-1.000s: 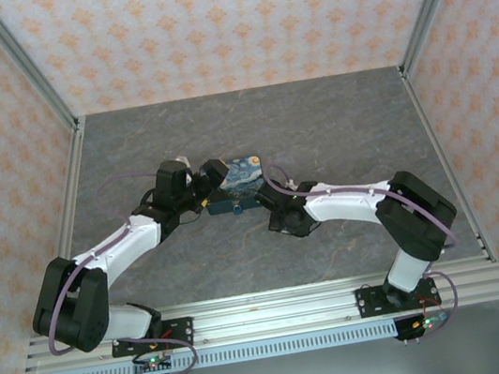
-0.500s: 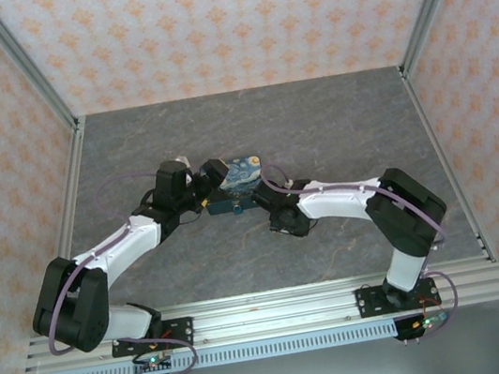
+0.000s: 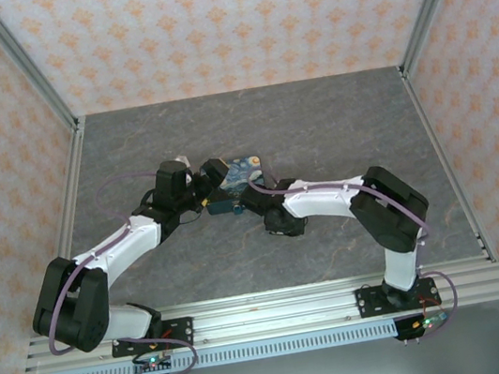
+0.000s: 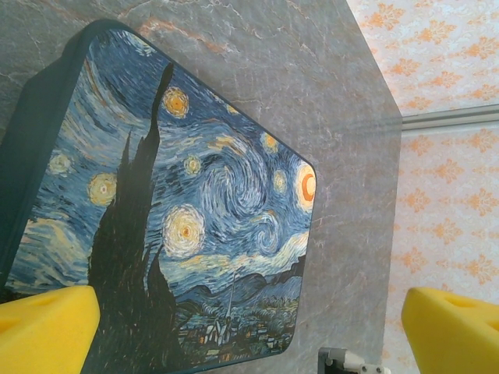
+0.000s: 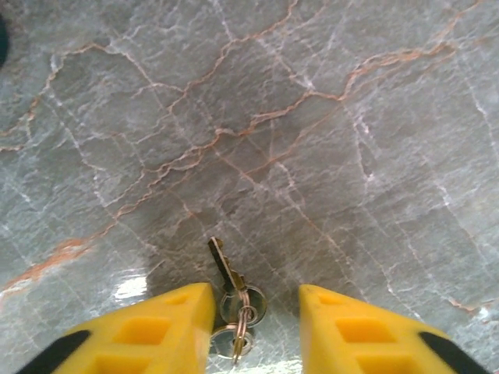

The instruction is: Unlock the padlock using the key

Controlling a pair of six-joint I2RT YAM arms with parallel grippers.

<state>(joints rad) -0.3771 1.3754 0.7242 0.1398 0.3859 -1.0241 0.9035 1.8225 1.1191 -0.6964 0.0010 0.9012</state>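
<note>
Two robot arms reach inward over a grey marbled table (image 3: 333,117) and meet near its middle, beside a box (image 3: 246,170). The box has a lid printed with a swirling blue and yellow starry-night painting, lying face up. The left arm comes to it from the left, the right arm from the near right.

From the left wrist, the box's painted face is close below the camera, with its teal edge along the left side. The left gripper (image 4: 249,335) has its jaws spread wide. One yellow fingertip (image 4: 47,331) sits over the box's near corner and the other is out over bare table to the right. The second is clear of the box; whether the first touches it cannot be told.

From the right wrist, the key (image 5: 224,267) lies flat on the table, blade pointing away from the camera, joined to a small metal ring (image 5: 243,305). The right gripper (image 5: 253,327) has its jaws partly apart, one yellow finger on each side of the ring, not clamped on it
</note>
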